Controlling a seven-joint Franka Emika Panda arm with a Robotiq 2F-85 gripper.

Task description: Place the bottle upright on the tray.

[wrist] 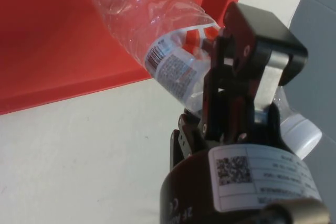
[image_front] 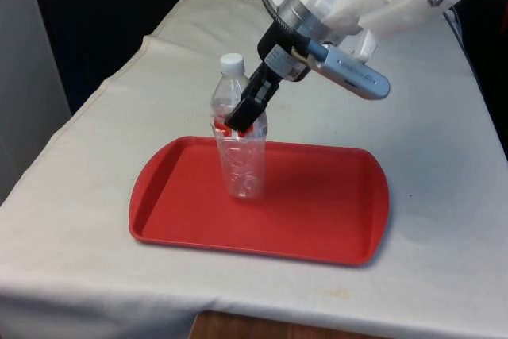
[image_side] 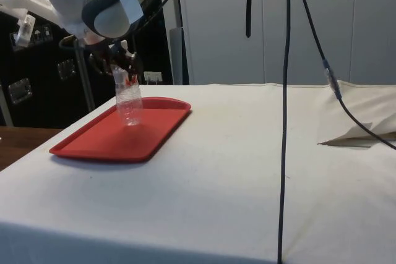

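One clear bottle (image_front: pixel 240 152) stands on the red tray (image_front: pixel 317 220), near its middle in the front view, leaning slightly. Our gripper (image_front: pixel 242 113) is clamped on its upper body below the white cap (image_front: pixel 232 62). We judge placing nearly done; next, straighten it, then release.

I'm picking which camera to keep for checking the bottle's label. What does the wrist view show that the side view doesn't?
Wrist view alone: the printed label with its barcode on the bottle, close up.
Side view alone: the whole red tray on the white cloth, two hanging black cables, and the bottle standing roughly upright, leaning slightly.
Both: the gripper closed on the clear bottle over the tray.
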